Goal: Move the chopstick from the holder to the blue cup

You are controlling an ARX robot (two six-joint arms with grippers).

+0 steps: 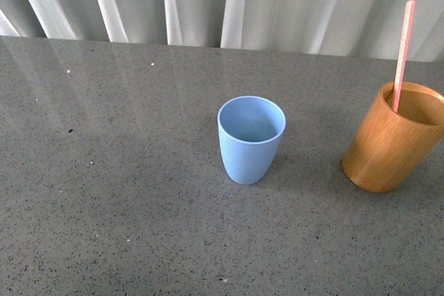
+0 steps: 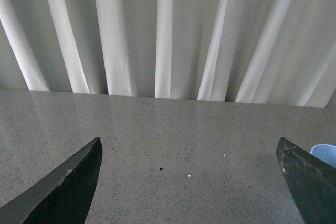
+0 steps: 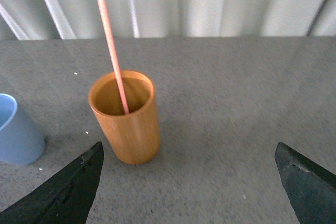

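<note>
A pink-red chopstick (image 1: 404,50) stands leaning inside the orange-brown wooden holder (image 1: 390,140) at the right of the table. The empty light blue cup (image 1: 250,140) stands upright near the table's middle, left of the holder. Neither arm shows in the front view. In the right wrist view the holder (image 3: 127,121) with the chopstick (image 3: 112,51) and part of the blue cup (image 3: 16,132) lie ahead of my right gripper (image 3: 189,153), which is open and holds nothing. My left gripper (image 2: 190,148) is open over bare table, with the cup's rim (image 2: 325,151) just at one edge.
The grey speckled table (image 1: 125,192) runs back to a white pleated curtain (image 1: 229,1). Small specks lie on the table surface.
</note>
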